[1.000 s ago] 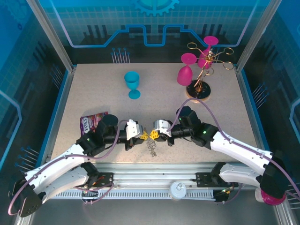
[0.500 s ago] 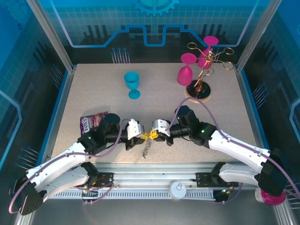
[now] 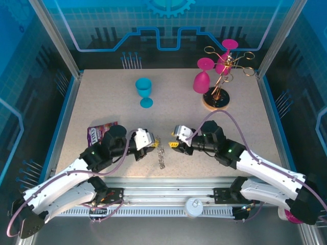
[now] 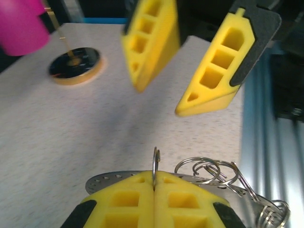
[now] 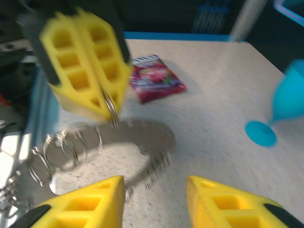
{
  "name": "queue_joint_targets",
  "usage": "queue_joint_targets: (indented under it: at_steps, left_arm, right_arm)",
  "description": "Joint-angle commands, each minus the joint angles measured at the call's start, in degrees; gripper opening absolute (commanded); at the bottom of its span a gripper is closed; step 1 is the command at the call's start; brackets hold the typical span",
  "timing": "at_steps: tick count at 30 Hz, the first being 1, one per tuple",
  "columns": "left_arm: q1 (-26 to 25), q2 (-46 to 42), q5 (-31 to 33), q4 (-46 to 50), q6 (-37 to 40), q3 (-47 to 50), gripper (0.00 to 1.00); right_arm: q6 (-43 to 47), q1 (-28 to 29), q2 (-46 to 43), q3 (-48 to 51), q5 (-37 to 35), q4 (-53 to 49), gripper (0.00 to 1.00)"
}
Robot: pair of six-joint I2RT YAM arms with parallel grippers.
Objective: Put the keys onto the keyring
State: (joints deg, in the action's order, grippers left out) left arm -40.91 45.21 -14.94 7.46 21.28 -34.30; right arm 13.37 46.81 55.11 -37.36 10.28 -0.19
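Holding the keyring (image 3: 161, 154) up by one of its wire loops (image 4: 155, 162) is the step I read here. The left gripper (image 4: 154, 187) is clamped shut on that loop, its yellow pads pressed together with the wire standing up between them. The grey plate of the ring trails below and to the side, with the other loops bunched beside it. All of this sits close to the near edge of the tabletop (image 3: 102, 97), about midway along it. The plate hangs well clear of the surface, though the right wrist view is blurred there.

The right gripper (image 3: 174, 145) faces the left one with its jaws parted and nothing between them, a clear gap separating the two sets of tips.

My judgement is that the ring is now presented and the free arm must take hold of the hanging ring again. That calls for a fine pinch, a steady left hold, and lining the open right jaws up with the ring. A slipped loop would be the main risk.

Compared with a second ago, the two grippers no longer meet tip to tip over the ring. The right one has let go, opened and drawn back toward the right edge. The left one has stayed shut. The blue goblet (image 3: 144, 92), the snack packet (image 3: 102, 132) and the gold rack (image 3: 220, 76) have not moved.
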Motion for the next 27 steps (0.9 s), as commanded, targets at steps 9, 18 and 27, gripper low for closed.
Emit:
queue_joint_targets:
  at_steps: [9, 18, 27]
  left_arm:
    - [-0.19, -6.53, 41.30, 7.60, -21.77, -0.68, 0.00]
    - [4.85, -8.49, 55.45, 12.23, -27.64, -0.88, 0.00]
    - [9.62, -10.24, 52.34, 11.96, -30.80, 0.77, 0.00]
  right_arm:
    - [-37.58, 5.43, 21.48, -9.37, -19.55, -4.54, 0.31]
    - [-52.26, 9.64, 48.78, -30.83, -13.32, -14.86, 0.34]
    - [-45.76, 12.22, 60.98, -42.45, -15.31, -18.69, 0.41]
